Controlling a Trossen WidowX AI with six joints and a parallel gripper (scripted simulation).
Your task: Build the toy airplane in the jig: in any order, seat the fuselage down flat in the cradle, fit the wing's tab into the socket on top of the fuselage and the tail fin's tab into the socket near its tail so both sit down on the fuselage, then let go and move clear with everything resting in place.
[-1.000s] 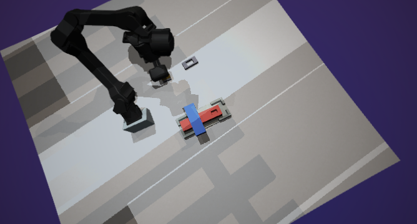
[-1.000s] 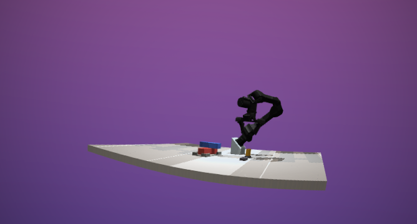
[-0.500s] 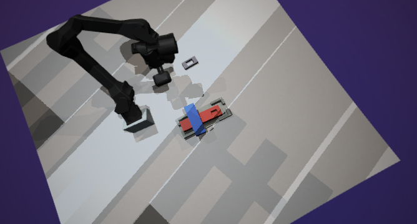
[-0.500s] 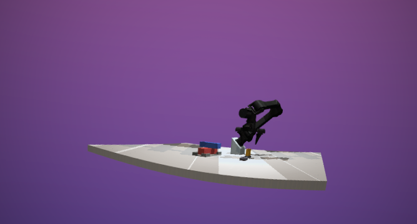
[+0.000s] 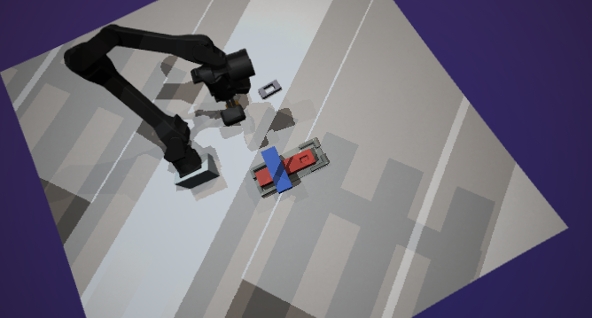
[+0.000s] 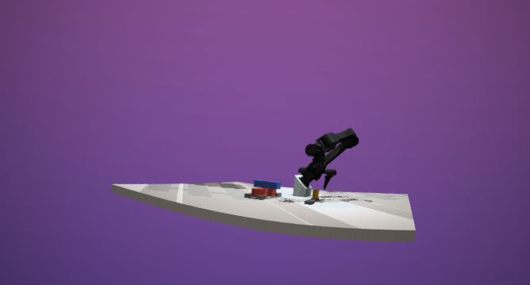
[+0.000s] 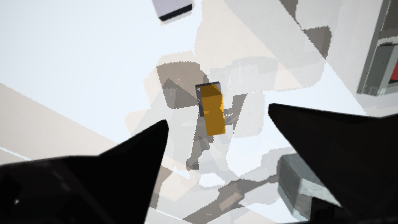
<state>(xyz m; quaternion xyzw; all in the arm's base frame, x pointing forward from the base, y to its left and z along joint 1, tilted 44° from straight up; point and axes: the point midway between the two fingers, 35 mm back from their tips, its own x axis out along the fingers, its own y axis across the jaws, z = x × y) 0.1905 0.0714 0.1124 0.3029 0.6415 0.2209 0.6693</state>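
Bright, even light; soft overlapping shadows mottle the bench (image 5: 399, 118). Exterior view is distant and coarse, wrist edges jagged.

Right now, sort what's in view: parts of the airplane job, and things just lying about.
Job:
- jig
- red fuselage, in the jig
- blue wing, across the fuselage
- orange fin, upright on the table
- claw, open, above the fin

Lying about:
- small grey frame
- grey block at the arm's foot
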